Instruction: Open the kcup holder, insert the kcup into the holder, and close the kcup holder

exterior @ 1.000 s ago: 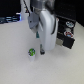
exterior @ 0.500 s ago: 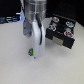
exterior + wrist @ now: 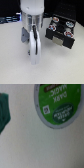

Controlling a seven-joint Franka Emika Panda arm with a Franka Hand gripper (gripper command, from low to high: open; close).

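Observation:
The kcup (image 3: 57, 104) fills much of the wrist view, its round green printed top facing the camera on the white table. In the exterior view the kcup is hidden behind my gripper (image 3: 34, 61), which hangs low over the table at the middle of the picture. Its fingers are too blurred to show whether they are open or shut. The black kcup holder (image 3: 62, 36) stands on the exterior view's right, apart from the gripper, with colourful pods showing in its upper part.
The white table (image 3: 15, 65) lies under everything. A blurred dark green shape (image 3: 5, 111) shows at the edge of the wrist view; I cannot tell what it is. Dark clutter lines the back edge (image 3: 10, 19).
The arm has come down over the kcup. The green pod showed beside the gripper in the earlier exterior frames and is now covered by it.

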